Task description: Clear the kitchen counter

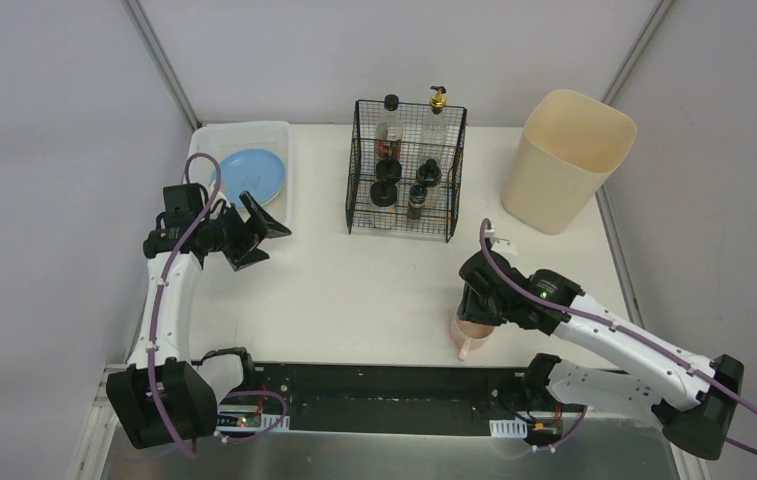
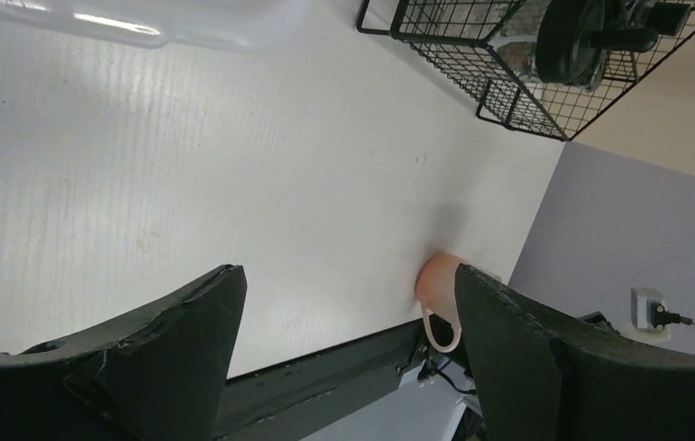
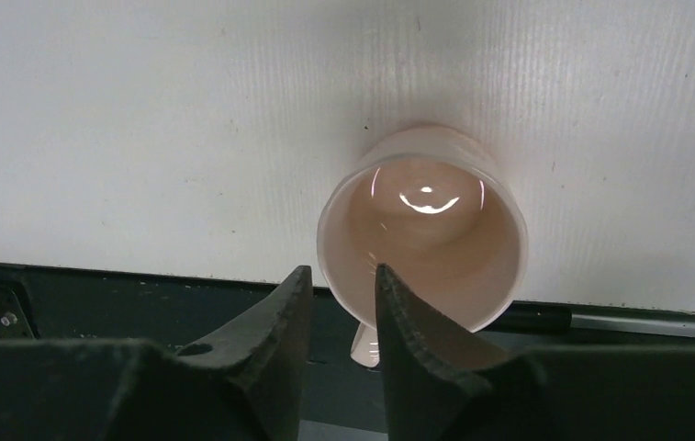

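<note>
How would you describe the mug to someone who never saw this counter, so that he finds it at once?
Start at the near edge of the flat white kitchen counter, right of the middle. There stands a glossy pale pink mug, upright and empty. It is the only pink thing, with the right gripper just above its rim.

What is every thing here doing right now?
mug: upright, empty
right gripper: fingers just above mug's rim, holding nothing
left gripper: open, empty
blue plate: flat in tray
bottles: upright in wire rack
bin: upright, no lid
</note>
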